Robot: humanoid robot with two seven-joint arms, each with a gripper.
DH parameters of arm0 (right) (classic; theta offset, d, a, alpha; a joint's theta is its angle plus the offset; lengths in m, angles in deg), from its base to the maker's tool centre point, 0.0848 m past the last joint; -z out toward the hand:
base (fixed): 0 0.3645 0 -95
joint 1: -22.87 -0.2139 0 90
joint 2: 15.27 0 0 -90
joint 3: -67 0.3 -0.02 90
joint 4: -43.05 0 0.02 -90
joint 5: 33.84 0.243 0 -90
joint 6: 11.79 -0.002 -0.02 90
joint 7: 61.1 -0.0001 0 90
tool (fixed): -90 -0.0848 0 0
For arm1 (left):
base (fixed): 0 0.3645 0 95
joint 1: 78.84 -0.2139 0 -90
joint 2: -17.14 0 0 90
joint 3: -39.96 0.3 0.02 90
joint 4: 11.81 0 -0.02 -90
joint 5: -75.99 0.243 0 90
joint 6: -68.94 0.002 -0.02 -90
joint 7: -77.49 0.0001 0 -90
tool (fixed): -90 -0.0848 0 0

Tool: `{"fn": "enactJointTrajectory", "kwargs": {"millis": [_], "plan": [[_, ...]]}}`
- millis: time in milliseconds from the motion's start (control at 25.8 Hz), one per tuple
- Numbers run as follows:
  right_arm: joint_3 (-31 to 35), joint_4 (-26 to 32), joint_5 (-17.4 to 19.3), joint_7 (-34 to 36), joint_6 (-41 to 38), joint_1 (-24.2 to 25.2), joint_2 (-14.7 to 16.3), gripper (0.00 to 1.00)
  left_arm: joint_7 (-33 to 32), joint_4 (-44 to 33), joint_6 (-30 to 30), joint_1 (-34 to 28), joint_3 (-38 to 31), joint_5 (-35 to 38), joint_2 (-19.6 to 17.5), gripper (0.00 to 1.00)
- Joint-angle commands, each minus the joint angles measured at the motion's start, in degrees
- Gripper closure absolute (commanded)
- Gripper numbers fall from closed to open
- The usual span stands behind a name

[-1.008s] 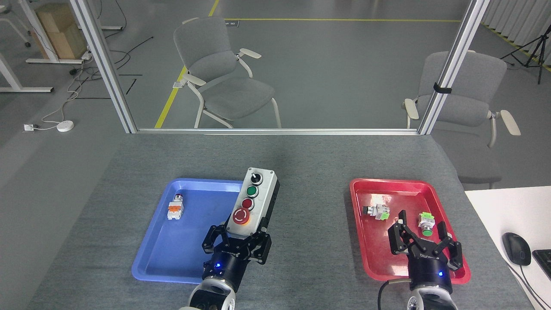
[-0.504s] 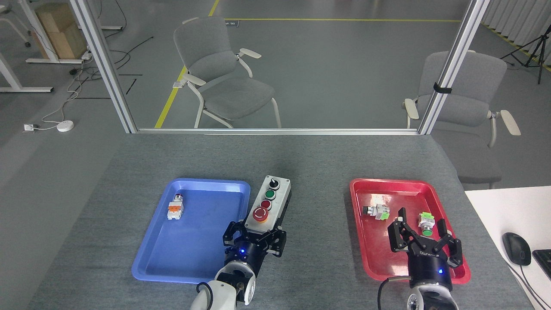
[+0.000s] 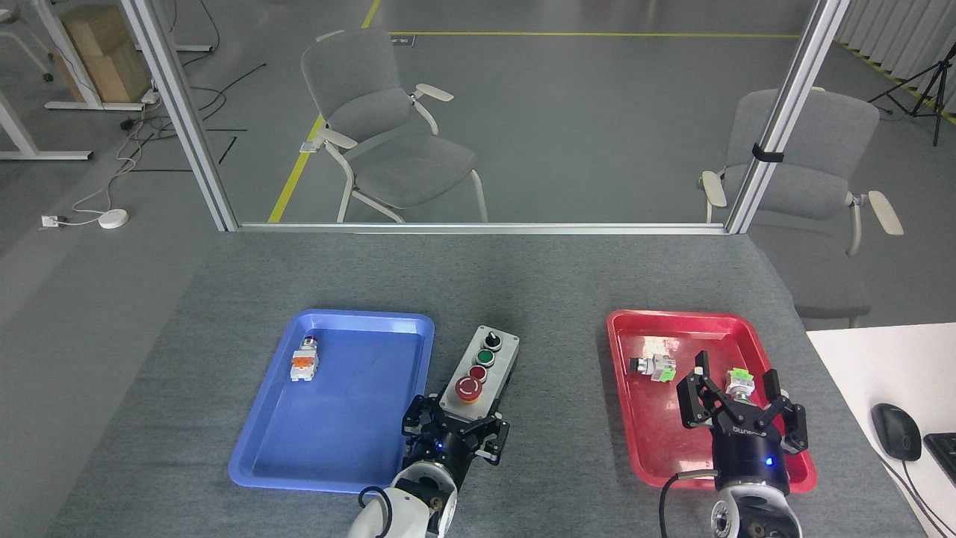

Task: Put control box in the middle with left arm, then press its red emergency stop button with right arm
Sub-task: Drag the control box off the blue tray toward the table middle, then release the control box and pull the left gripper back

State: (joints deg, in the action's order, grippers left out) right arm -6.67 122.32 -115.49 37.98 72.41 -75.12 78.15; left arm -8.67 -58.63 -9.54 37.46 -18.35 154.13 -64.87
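Note:
The control box [image 3: 494, 351], long and light grey, lies tilted just right of the blue tray on the grey cloth of the middle [image 3: 556, 359]. Its red emergency stop button [image 3: 469, 388] is at the near end, behind it a small red button, a green button and a black knob. My left gripper [image 3: 456, 426] is shut on the box's near end, fingers on both sides. I cannot tell whether the box touches the cloth. My right gripper [image 3: 737, 396] hangs open over the red tray, holding nothing.
The blue tray [image 3: 358, 317] on the left holds one small push-button part [image 3: 304, 362]. The red tray [image 3: 672, 319] on the right holds two loose parts [image 3: 653, 366], one with a green head [image 3: 740, 379] between my right fingers. A white desk with a mouse [image 3: 895, 431] stands at the far right.
My left gripper has carried the control box to the right, off the blue tray's edge and down toward the cloth. The right gripper has shifted slightly forward over the red tray.

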Motion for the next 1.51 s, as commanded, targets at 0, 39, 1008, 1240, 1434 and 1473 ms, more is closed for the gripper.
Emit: {"fn": "enactJointTrajectory", "kwargs": {"millis": [0,39,1008,1240,1434,1473], "plan": [[0.02,-0.07,0.00,-0.03,0.26,0.00,0.10,0.00,0.03,-0.47,2.63,-0.02,5.05,-1.06,0.02,1.00],[0.02,-0.07,0.00,-0.03,0.26,0.00,0.10,0.00,0.03,-1.26,2.63,-0.02,5.31,-1.77,0.02,1.00],[0.20,-0.07,0.00,0.05,0.35,0.09,1.15,0.00,-1.20,-1.96,2.63,0.07,12.78,-8.01,0.02,0.19],[0.20,-0.07,0.00,0.05,0.35,0.17,1.15,0.00,-1.64,-2.14,2.54,-0.02,12.96,-7.92,0.02,0.03],[0.20,-0.16,0.00,0.05,0.35,0.52,1.06,0.00,-1.91,-11.01,1.31,-4.50,12.52,-7.92,-1.04,0.02],[0.20,-0.07,0.00,0.05,0.35,0.52,1.06,0.00,-1.91,-14.53,0.78,-6.35,12.43,-7.92,-2.18,0.02]]}}
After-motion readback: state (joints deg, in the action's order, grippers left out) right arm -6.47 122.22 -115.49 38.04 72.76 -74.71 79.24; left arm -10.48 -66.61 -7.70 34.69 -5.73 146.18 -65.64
